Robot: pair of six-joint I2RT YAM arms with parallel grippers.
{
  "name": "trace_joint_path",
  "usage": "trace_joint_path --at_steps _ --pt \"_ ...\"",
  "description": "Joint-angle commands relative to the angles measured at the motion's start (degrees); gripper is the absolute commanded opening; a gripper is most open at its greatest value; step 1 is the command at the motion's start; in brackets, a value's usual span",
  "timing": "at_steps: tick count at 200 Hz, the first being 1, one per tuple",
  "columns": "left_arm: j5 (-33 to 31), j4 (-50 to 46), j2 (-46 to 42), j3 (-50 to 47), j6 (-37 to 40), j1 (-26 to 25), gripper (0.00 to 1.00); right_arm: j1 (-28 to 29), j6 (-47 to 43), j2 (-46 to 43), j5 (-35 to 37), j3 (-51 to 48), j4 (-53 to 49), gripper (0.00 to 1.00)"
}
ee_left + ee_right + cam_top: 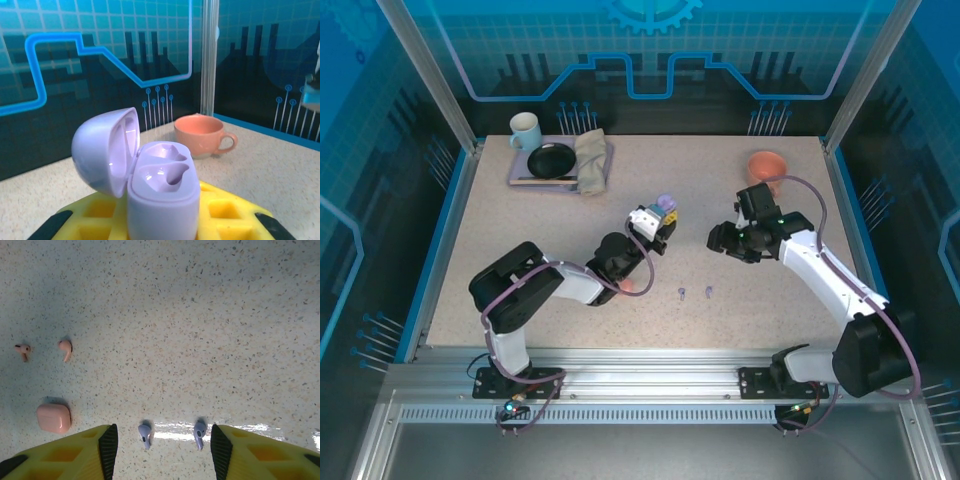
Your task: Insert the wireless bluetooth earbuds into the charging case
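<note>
1. The left hand (pixel 660 215) is closed on the lilac case (pixel 160 200) and grips its lower body between yellow fingers (pixel 225 212). In the left wrist view the bottom edge cuts off the case's base and the finger ends.
2. The case is near the middle of the table (pixel 740 320). Its lid (pixel 102 150) is swung open to the left, and both sockets in the body are empty. Only part of the lid's inside can be seen.
3. The right hand (pixel 165 450) is partly open and holds nothing. Only its two black-edged yellow fingertips (pixel 107 445) are visible, and they are well above the table.
4. The lilac earbuds (pixel 144 434) lie on the table, seen in the gap between those fingertips. They are apart from each other, and a strip of glare runs between them.
5. In the top view they are two tiny specks in front of both arms, too small to show their shape.
6. The pink earbuds (pixel 65 349) lie near each other to the left in the right wrist view. The closed pink case (pixel 53 417) is nearer the camera.
7. In the top view the left arm covers most of these pink things, and only a pink patch shows beside it.
8. A peach cup (pixel 205 135) stands on the table behind the lilac case, with its handle to the right.
</note>
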Motion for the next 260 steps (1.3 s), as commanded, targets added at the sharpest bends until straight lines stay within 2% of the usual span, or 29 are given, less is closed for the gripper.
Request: trace_joint_path --at_steps 1,31,88,130,196,260 --pt "6.7 3.5 -3.5 -3.3 -5.7 1.9 0.00 1.0 1.0 0.3 2.2 1.4 -0.8 0.54" --pt "14.6 5.0 -5.6 -7.0 -6.7 2.4 0.00 2.8 0.9 0.7 5.0 1.1 -2.3 0.54" --pt "23.5 4.9 -8.6 -9.6 -6.7 2.2 0.00 4.7 6.1 3.1 11.7 -0.4 -8.4 0.54" --pt "30.7 5.0 -9.4 -9.3 -5.5 2.5 0.00 7.0 7.8 6.7 10.3 -2.8 -7.3 0.52" --pt "34.3 4.5 -10.4 -8.7 -6.1 4.9 0.00 10.7 4.0 13.7 7.3 -5.6 -0.1 0.43" --pt "34.4 3.5 -10.7 -8.6 -6.3 5.6 0.00 11.7 3.3 17.4 5.8 -7.5 4.2 0.37"
